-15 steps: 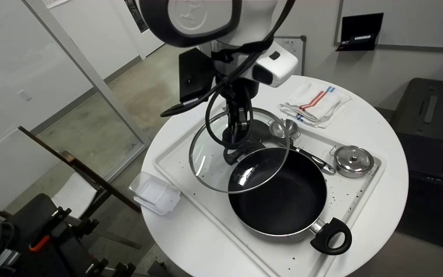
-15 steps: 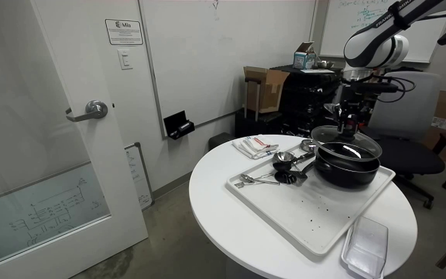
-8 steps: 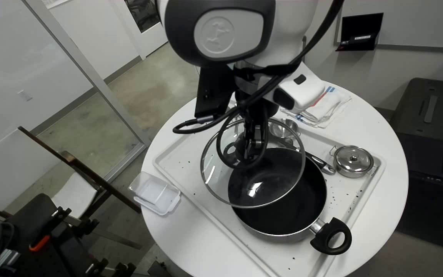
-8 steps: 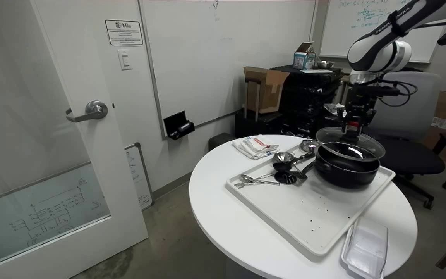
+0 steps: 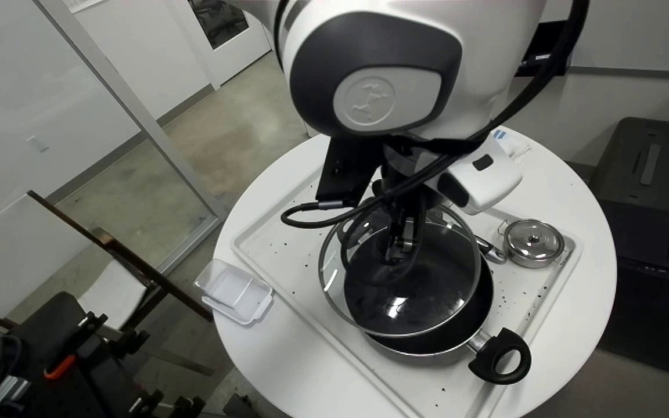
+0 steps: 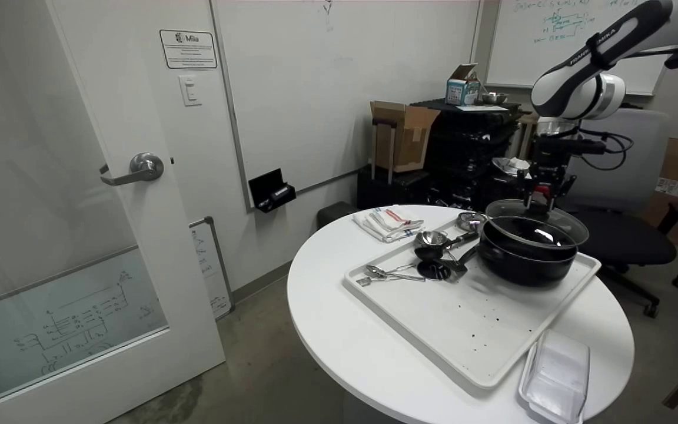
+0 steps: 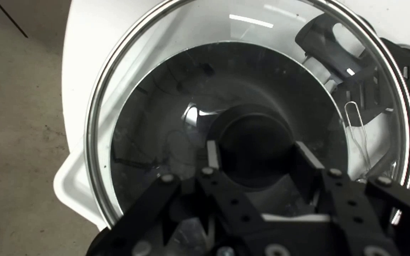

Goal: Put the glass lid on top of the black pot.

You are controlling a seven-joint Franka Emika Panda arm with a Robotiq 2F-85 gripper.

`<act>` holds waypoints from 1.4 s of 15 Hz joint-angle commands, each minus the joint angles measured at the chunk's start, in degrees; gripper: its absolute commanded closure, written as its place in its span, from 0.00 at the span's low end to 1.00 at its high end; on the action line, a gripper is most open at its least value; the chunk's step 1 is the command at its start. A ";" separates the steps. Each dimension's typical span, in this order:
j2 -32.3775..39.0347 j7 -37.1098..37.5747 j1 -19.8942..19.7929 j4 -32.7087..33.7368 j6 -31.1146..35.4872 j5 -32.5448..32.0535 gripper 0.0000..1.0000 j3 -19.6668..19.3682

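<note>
Presently, the black two-fingered gripper [image 7: 259, 155] is clenched on the round black knob [image 7: 253, 129] of the clear, metal-rimmed round glass lid [image 5: 421, 290], which hangs off-centre above the large round black pot [image 6: 524, 270], on a white rectangular tray [image 6: 462, 321].

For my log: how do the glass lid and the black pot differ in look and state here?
The glass lid is see-through; the black pot is opaque and dark inside. The lid is held up by the gripper, not yet seated, while the pot rests on the white tray. The lid has a black knob at its centre; the pot has a looped handle on its side. Both are round.
</note>
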 commanded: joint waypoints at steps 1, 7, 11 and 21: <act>1.97 2.90 -0.37 3.79 -2.08 1.76 0.75 -0.84; 5.22 4.90 -1.58 7.15 -2.38 2.74 0.75 -0.53; 7.71 4.67 -2.56 9.88 -3.31 4.33 0.75 0.01; 12.23 5.32 -3.82 15.01 -5.78 5.24 0.75 0.16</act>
